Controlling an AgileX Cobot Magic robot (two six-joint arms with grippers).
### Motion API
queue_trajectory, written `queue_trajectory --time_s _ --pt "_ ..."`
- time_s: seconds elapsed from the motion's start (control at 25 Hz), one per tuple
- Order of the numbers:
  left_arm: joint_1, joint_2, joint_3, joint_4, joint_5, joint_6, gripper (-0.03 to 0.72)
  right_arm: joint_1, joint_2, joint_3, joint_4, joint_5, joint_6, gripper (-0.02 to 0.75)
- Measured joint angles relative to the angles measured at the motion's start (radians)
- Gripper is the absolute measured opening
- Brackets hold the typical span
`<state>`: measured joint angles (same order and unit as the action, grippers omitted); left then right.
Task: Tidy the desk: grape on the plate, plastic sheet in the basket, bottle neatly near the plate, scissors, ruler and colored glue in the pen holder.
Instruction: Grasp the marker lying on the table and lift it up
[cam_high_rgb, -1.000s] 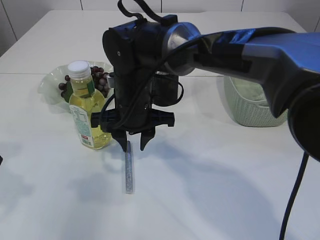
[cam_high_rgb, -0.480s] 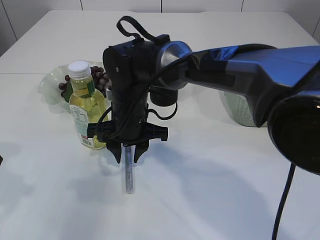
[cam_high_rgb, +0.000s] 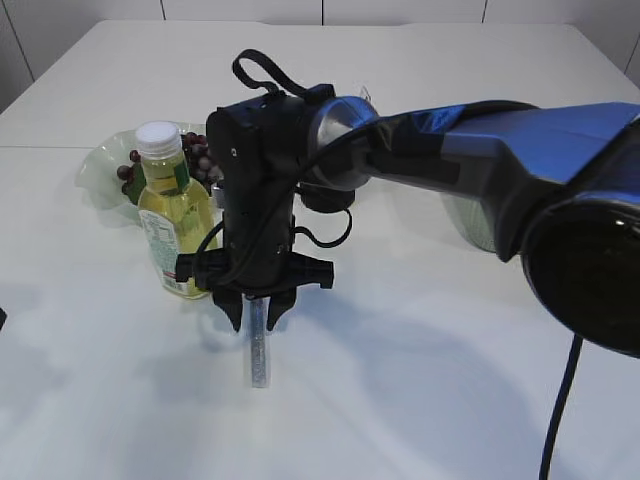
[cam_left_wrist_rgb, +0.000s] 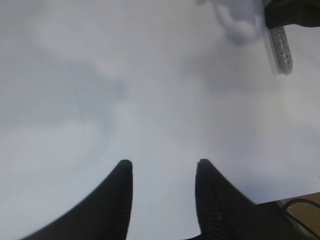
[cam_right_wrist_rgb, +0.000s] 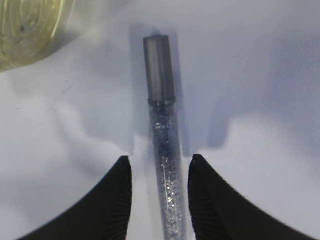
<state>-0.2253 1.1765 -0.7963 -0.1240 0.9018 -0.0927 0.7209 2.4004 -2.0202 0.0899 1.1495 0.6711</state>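
A clear tube of glittery colored glue (cam_high_rgb: 259, 352) with a grey cap lies on the white table. My right gripper (cam_high_rgb: 255, 320) points straight down over it, open. In the right wrist view the tube (cam_right_wrist_rgb: 163, 135) runs between the two fingers of that gripper (cam_right_wrist_rgb: 160, 159) with a gap on each side. The bottle (cam_high_rgb: 175, 215) of yellow liquid with a white cap stands upright just left of it. Behind the bottle, grapes (cam_high_rgb: 198, 156) lie on a pale green plate (cam_high_rgb: 102, 165). My left gripper (cam_left_wrist_rgb: 162, 162) hangs open over bare table. Scissors, ruler, plastic sheet and pen holder are hidden or out of view.
A pale green woven basket (cam_high_rgb: 470, 222) stands at the right, mostly behind the right arm. A dark object (cam_high_rgb: 325, 197) sits behind the wrist, too hidden to identify. The bottle's base (cam_right_wrist_rgb: 25, 30) is close to the glue's cap end.
The right gripper has come down and slightly left, so its open fingers now straddle the glue tube near the table. The tube and bottle have not moved.
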Motion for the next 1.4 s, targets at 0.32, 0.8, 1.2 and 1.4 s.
queue_trajectory --time_s 0.32,0.8,1.2,1.4 --pt "0.000 0.000 0.000 0.000 -0.002 0.001 0.308 0.000 0.028 0.000 -0.002 -0.002 0.000 0.313" --pt "0.000 0.000 0.000 0.000 -0.004 0.002 0.308 0.000 0.042 -0.002 -0.012 0.012 -0.052 0.175" --pt "0.000 0.000 0.000 0.017 -0.006 0.002 0.308 0.000 0.042 -0.010 0.016 0.018 -0.113 0.092" --pt "0.000 0.000 0.000 0.018 -0.006 0.002 0.308 -0.015 0.038 -0.043 0.020 0.061 -0.182 0.090"
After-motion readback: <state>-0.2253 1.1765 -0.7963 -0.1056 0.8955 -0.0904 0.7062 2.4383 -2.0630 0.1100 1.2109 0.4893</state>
